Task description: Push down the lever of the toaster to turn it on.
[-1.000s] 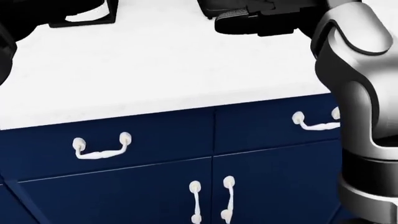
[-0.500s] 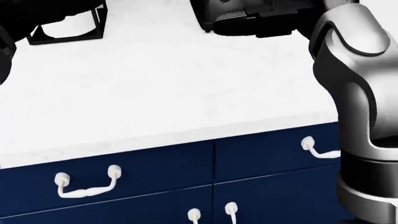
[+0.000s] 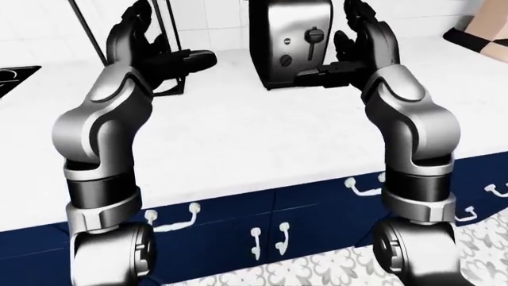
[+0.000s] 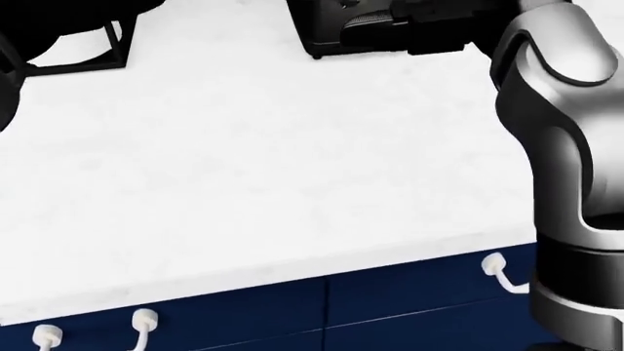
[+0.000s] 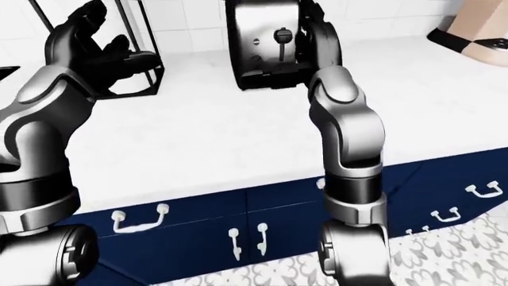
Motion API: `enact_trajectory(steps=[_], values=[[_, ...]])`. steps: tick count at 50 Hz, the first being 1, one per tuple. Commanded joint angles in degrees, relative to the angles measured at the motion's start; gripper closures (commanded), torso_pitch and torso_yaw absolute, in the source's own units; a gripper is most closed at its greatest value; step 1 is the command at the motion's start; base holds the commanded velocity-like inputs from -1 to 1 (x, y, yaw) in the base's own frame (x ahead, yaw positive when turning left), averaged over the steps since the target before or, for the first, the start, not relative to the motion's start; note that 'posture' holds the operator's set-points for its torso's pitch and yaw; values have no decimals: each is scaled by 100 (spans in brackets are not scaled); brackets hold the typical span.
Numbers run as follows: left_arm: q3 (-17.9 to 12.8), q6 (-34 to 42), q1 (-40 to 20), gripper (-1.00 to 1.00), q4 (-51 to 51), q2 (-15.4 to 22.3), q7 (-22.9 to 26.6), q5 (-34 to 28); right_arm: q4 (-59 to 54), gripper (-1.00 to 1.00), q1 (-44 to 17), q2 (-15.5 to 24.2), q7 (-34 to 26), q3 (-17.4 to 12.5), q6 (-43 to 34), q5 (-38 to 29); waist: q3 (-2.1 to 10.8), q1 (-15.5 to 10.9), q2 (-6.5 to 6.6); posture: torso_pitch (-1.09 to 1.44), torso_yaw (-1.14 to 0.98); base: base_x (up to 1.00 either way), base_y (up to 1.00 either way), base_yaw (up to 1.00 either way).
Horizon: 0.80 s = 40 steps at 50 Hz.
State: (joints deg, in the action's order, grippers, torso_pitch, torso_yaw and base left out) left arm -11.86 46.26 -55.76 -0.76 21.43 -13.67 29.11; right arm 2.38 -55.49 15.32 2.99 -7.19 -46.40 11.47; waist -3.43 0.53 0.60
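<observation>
A chrome and black toaster [image 3: 287, 44] stands upright on the white counter [image 3: 238, 137], at the top middle of the left-eye view. Its black lever [image 3: 315, 37] sits high in its slot on the face turned to me, above and to the right of a round knob. My right hand [image 3: 349, 43] is open, just to the right of the toaster at lever height, with fingers spread and close to its side. I cannot tell if it touches. My left hand [image 3: 167, 43] is open and empty, raised over the counter to the toaster's left. The head view shows only the toaster's base [image 4: 336, 33].
A black wire rack [image 5: 136, 56] stands on the counter behind my left hand. A black stovetop corner [image 3: 16, 74] shows at the left edge. A tan appliance [image 5: 486, 27] sits at the top right. Blue cabinets [image 3: 262, 229] with white handles lie below the counter edge.
The whole head view has shifted: the counter edge and cabinets have slid down the picture and the toaster's base has come further in at the top. The camera moved.
</observation>
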Motion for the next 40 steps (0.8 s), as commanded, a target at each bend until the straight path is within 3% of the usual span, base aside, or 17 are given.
enact_trajectory(steps=[1, 5, 13, 14, 22, 25, 26, 40], values=[[-35, -102, -244, -100, 225, 56, -9, 25, 166, -100, -230, 84, 3, -80, 183, -31, 237, 18, 36, 0, 0, 0, 0, 0], [-30, -115, -252, -100, 212, 57, -7, 29, 160, -100, -230, 87, -14, -51, 176, -89, 252, -30, -45, 0, 0, 0, 0, 0], [-27, -115, -252, -100, 226, 60, -11, 38, 128, -100, -234, 89, -13, -54, 243, -187, 257, -61, -47, 0, 0, 0, 0, 0], [-24, -140, -244, -100, 204, 58, 0, 30, 105, -100, -235, 82, -15, -61, 247, -194, 369, -125, -19, 0, 0, 0, 0, 41], [-27, -103, -247, -100, 238, 56, -15, 36, 126, -100, -248, 109, 17, -30, 290, -330, 262, -242, -33, 0, 0, -2, 0, 99], [-25, -112, -241, -100, 237, 60, -5, 37, 84, -100, -272, 103, 24, -51, 307, -389, 230, -90, 55, 0, 0, -3, 2, 52], [-22, -128, -238, -100, 218, 59, 3, 28, 72, -100, -276, 88, 39, -72, 306, -386, 162, -146, 92, 0, 0, 0, 0, 0], [-14, -135, -235, -100, 223, 42, 8, 10, 159, -100, -278, 88, 96, -118, 276, -266, 153, -8, 103, 0, 0, 0, 0, 0]])
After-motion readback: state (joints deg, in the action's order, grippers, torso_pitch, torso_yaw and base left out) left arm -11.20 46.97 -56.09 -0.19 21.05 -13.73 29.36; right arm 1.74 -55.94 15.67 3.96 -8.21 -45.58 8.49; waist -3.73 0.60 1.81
